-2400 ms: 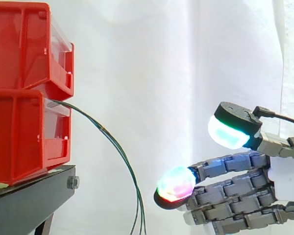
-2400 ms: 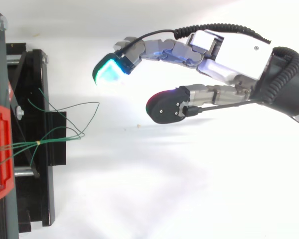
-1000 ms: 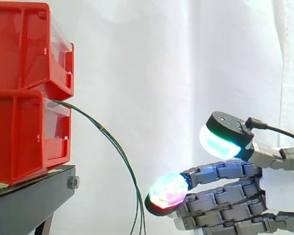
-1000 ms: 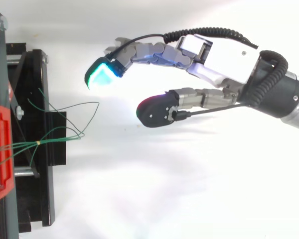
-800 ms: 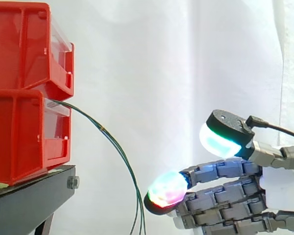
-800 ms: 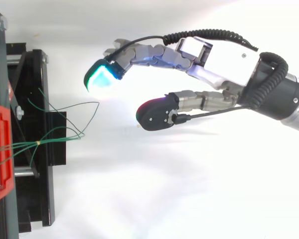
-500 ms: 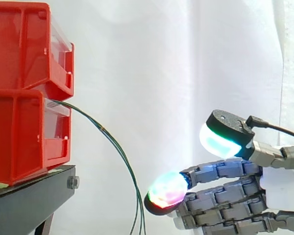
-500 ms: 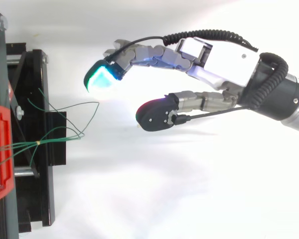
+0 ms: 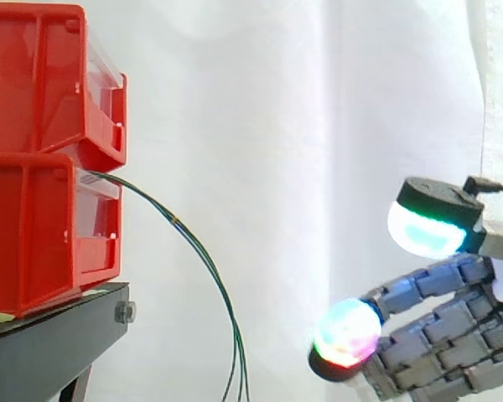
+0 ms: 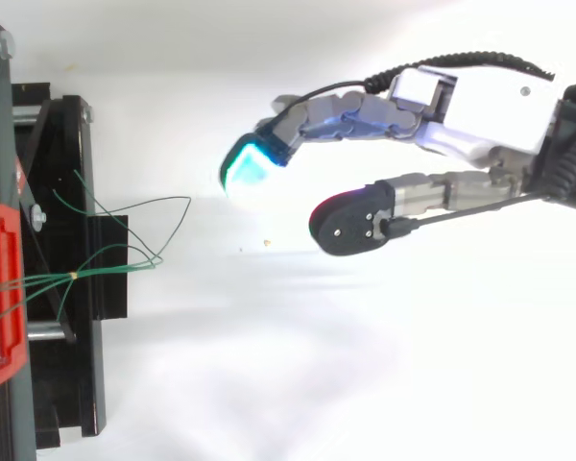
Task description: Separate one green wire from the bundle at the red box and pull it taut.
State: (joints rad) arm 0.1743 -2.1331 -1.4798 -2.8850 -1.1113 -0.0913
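Side view: see a red box (image 9: 42, 226) under a second red box (image 9: 42, 75), both on a black stand (image 9: 50, 343) at left, before a white curtain (image 9: 260, 126). Trace the green wires (image 9: 203, 260) from the front of the lower box, arcing out and down to the right, then dropping past the bottom edge as one loose bundle.

From above: find the same wires fanned over the stand in slack loops, gathered by a small yellowish tie (image 10: 72, 276) near the box. Locate the hand (image 10: 480, 106) at right, well apart from the wires, touching none. Record fingers (image 10: 250, 163) stretched toward the box, thumb (image 10: 350, 226) spread away from them, nothing between. Note cyan-green glow on pads (image 9: 426, 230), mixed red-green on one lower fingertip (image 9: 345, 333).
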